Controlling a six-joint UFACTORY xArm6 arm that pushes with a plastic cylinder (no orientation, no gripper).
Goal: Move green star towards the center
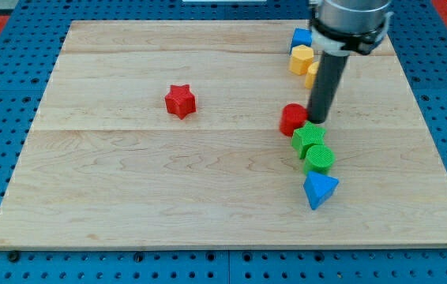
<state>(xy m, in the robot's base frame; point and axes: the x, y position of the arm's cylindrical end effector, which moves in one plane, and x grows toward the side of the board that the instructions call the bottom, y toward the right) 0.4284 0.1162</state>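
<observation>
The green star (308,139) lies right of the board's middle in the camera view. My tip (317,119) stands just above it at its upper right edge, touching or nearly touching it. A red round block (291,119) sits right next to the tip on its left and touches the star's upper left. A green round block (319,159) touches the star from below. A blue triangular block (319,190) lies below that.
A red star (180,101) lies left of the middle. A blue block (301,37), a yellow hexagonal block (302,59) and another yellow block (311,73), partly hidden by the rod, cluster at the view's top right. The wooden board (129,197) lies on a blue pegboard.
</observation>
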